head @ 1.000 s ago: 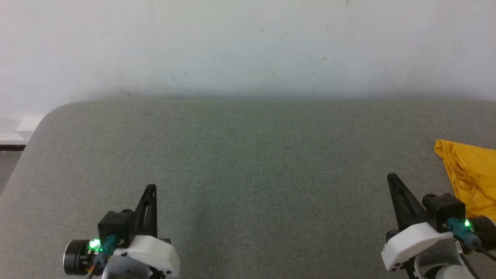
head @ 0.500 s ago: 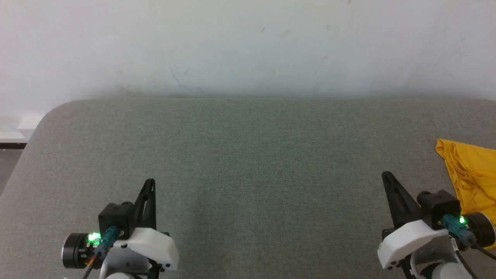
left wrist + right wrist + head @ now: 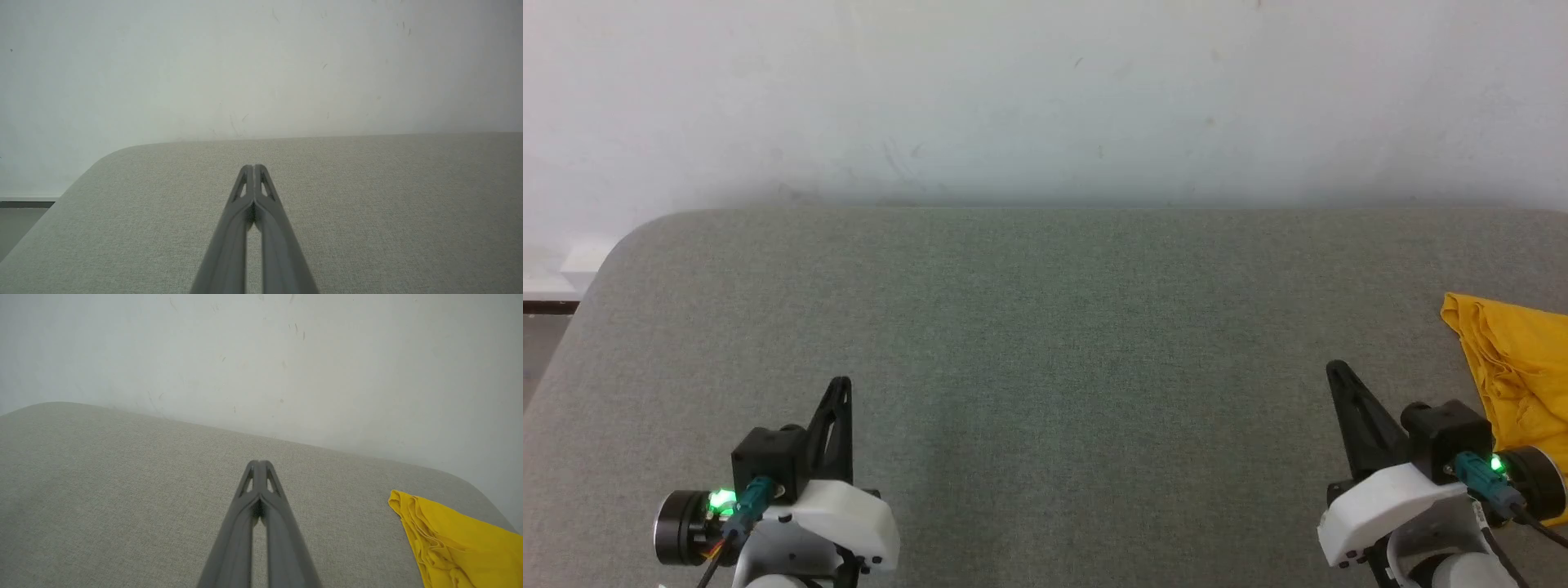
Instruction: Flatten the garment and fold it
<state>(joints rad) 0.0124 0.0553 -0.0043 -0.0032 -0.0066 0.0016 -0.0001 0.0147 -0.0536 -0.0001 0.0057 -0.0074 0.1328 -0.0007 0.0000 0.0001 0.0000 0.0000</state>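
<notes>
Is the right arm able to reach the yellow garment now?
Probably yes: the garment lies near the right pincer, to its right, with only bare grey surface between them. The pincer is shut.

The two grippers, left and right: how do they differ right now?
The right gripper is close beside the yellow garment; the left gripper is far from it, across the grey surface. In the head view the right gripper's fingers lean toward the left, while the left gripper's stand nearly upright. Both are shut and hold nothing.
</notes>
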